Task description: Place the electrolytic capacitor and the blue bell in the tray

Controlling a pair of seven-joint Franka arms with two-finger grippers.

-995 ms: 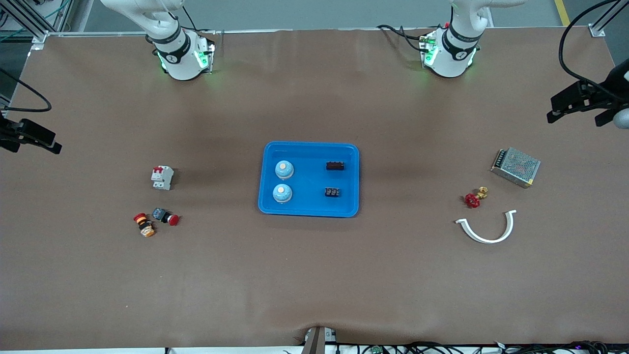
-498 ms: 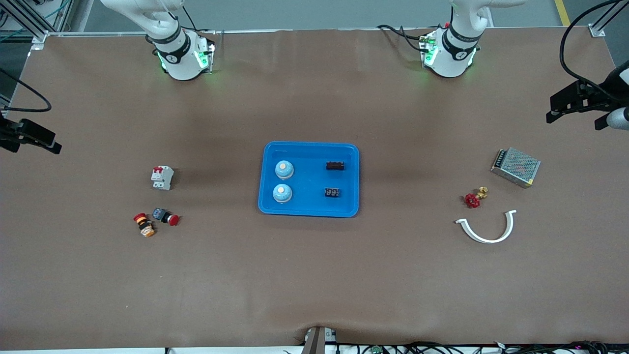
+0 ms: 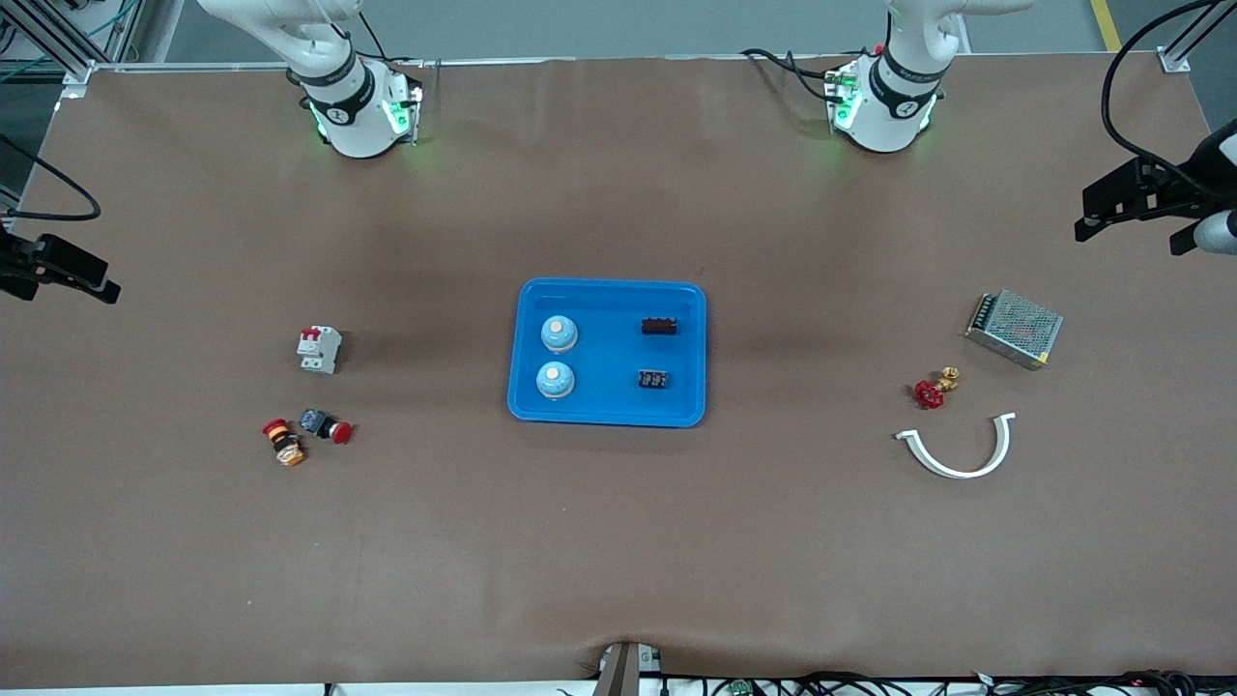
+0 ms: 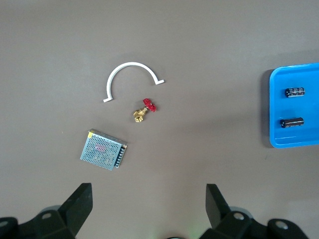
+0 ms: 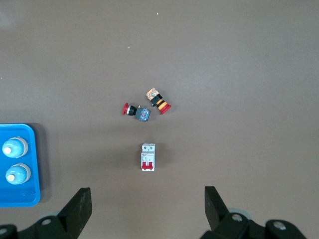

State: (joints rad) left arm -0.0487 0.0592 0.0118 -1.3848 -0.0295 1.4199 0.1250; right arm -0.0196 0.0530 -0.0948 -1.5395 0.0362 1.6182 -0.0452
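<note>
Shallow bright blue glossy plastic tray [image 3: 607, 416] showing smooth sheen, matt brown table covering [image 3: 618, 541] lying faintly creased, perforated silvery metal box [image 3: 1015, 328] glinting, white smooth plastic half-ring [image 3: 957, 456] looking matt, brass-coloured metal valve with red handle [image 3: 934, 389] shining

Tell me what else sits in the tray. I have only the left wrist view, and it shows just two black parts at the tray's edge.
Observer: Two blue bells lie in the tray, toward the right arm's end.
Operator: Report the right gripper.
Observer: The right gripper hangs at the right arm's end of the table, fingers open, holding nothing.
Operator: List what lies on the table there.
Observer: A white breaker and two red-capped buttons, the buttons nearer the front camera.
</note>
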